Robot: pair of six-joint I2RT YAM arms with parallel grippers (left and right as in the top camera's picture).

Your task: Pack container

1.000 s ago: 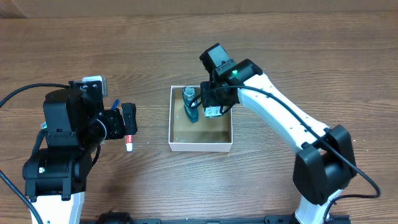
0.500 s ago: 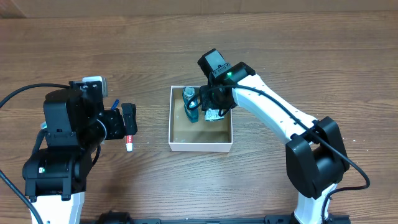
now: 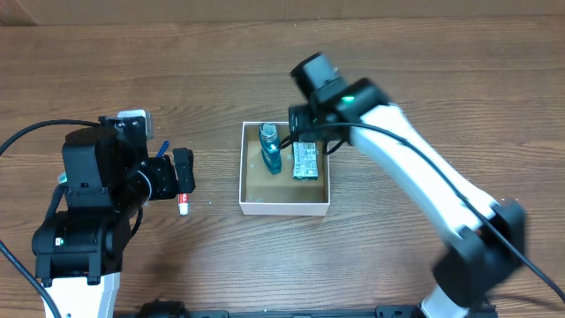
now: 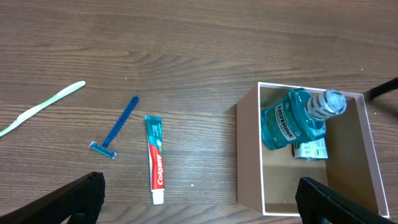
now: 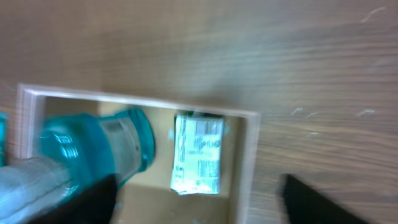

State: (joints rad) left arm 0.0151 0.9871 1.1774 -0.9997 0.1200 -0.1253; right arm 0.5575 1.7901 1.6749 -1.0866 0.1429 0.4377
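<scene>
Cardboard container (image 3: 284, 209) lies flat, square, its opening facing up.

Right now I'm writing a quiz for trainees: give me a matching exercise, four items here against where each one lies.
Things:
1 mouthwash bottle
2 toothpaste tube
3 razor
4 toothbrush

Places:
A on the table, farthest from the container
B inside the container
C on the table, nearest the container
D on the table, between two other items

Pairs: 1-B, 2-C, 3-D, 4-A
</scene>
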